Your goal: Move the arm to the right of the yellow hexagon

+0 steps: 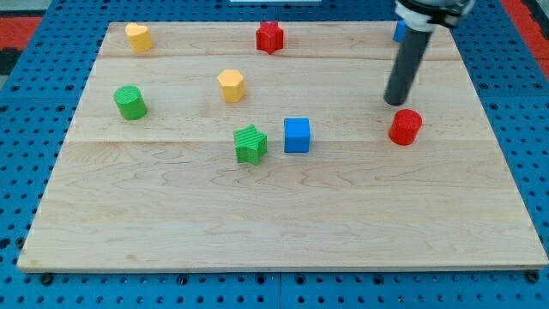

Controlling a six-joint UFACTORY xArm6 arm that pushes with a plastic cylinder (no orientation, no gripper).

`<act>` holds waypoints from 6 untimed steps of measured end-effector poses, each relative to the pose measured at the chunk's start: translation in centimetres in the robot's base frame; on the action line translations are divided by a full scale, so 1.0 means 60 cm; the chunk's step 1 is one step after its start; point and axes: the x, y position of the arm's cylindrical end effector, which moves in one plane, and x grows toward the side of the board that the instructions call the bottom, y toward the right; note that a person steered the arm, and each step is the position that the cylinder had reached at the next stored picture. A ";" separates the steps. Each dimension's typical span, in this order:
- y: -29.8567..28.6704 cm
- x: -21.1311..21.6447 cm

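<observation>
The yellow hexagon sits on the wooden board, left of centre and toward the view's top. My tip rests on the board far to the hexagon's right, slightly lower in the view. It stands just above the red cylinder and does not touch it. The rod runs up to the view's top edge.
A yellow heart-like block lies at the top left and a red star at the top centre. A blue block is half hidden behind the rod. A green cylinder, green star and blue cube lie lower.
</observation>
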 end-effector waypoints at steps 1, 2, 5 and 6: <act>-0.014 -0.014; -0.014 -0.014; -0.071 -0.004; -0.107 0.004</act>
